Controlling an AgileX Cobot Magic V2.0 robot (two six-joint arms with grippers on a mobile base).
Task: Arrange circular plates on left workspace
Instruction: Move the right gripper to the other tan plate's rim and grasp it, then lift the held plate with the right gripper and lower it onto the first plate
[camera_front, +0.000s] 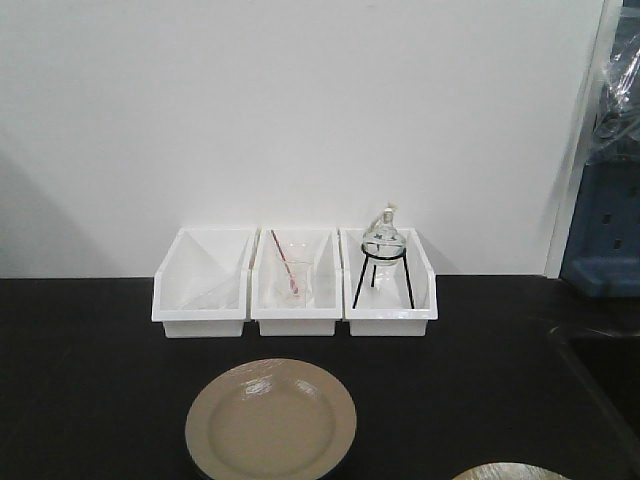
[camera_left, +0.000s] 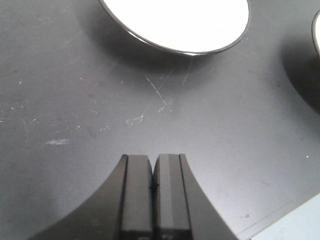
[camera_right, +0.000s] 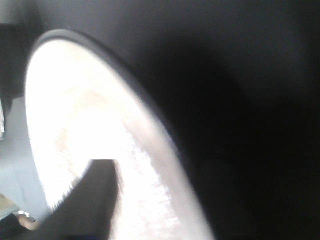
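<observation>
Exterior front-facing view: two circular plates on the black countertop (camera_front: 90, 380), both on the near side of the bin row (camera_front: 295, 290).

First plate (camera_front: 270, 420), beige, lies flat and well clear of the bin row, in line with its middle bin. Second plate (camera_front: 510, 471) shows only as a sliver at the frame edge, nearer than the first and off towards the row's right end. Middle bin holds a beaker (camera_front: 293, 280); right bin holds a round flask (camera_front: 384, 232). Left gripper (camera_left: 152, 160): fingers pressed together with nothing between them, and bare countertop lies between them and the first plate's rim. Right gripper (camera_right: 97, 195): one dark finger overlaps a close-up plate (camera_right: 75, 125), blurred and overexposed. It is the second plate; whether it is clamped cannot be told.
</observation>
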